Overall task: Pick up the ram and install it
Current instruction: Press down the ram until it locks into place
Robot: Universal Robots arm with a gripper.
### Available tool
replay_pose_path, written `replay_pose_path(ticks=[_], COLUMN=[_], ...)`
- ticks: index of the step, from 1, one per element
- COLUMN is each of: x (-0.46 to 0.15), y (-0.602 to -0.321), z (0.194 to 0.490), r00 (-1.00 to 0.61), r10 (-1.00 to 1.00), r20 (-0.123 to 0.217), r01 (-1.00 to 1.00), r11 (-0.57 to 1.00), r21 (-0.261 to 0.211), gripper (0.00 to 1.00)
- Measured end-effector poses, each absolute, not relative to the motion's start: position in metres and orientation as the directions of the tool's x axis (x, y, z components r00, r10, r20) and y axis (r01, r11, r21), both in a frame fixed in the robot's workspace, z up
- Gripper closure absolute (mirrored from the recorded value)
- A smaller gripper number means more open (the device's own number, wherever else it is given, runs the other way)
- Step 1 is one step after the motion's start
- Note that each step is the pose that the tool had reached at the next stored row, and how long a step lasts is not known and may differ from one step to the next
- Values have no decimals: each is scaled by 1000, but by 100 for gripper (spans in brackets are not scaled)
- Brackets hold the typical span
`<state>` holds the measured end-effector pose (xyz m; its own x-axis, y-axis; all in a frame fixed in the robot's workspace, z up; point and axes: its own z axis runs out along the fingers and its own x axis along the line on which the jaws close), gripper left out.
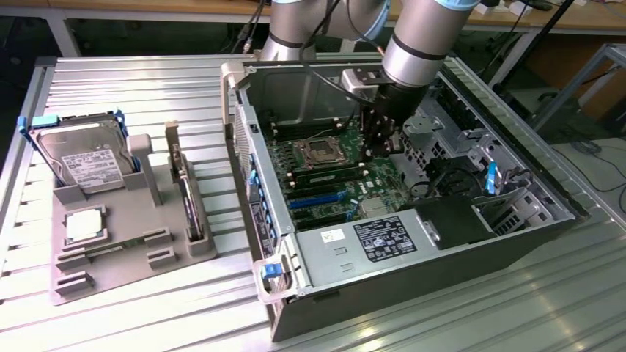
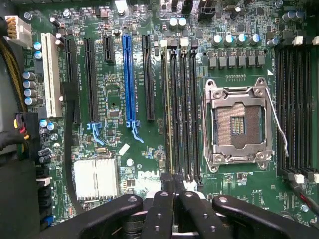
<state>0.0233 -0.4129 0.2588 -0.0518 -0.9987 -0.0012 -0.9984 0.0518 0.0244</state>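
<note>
The ram (image 1: 328, 174) is a thin green stick standing on edge in a memory slot beside the empty CPU socket (image 1: 319, 151), inside the open computer case (image 1: 411, 242). In the wrist view the ram (image 2: 170, 109) runs edge-on along the first of several black slots. My gripper (image 1: 376, 150) reaches down into the case over one end of that stick. Its black fingers (image 2: 162, 209) are pressed together, so the gripper (image 2: 173, 191) is shut. Whether the fingertips touch the stick I cannot tell.
A grey holder tray (image 1: 127, 271) at the exterior view's left carries a silver hard drive (image 1: 83, 158), an upright expansion card (image 1: 186, 194), a chip (image 1: 85, 224) and a thin greenish strip (image 1: 102, 251). Case walls, cables and a drive cage (image 1: 499, 198) surround the motherboard.
</note>
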Motion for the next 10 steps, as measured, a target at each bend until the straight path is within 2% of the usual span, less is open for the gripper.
replay_pose_path(ticks=[5,10], x=[23,50], y=[-412,-413], z=[259,246], r00=[-54,-54], r10=[-999,-999], r20=[1,3], r01=[-998,-998], r11=[54,54], r21=[24,24], gripper=[89,89])
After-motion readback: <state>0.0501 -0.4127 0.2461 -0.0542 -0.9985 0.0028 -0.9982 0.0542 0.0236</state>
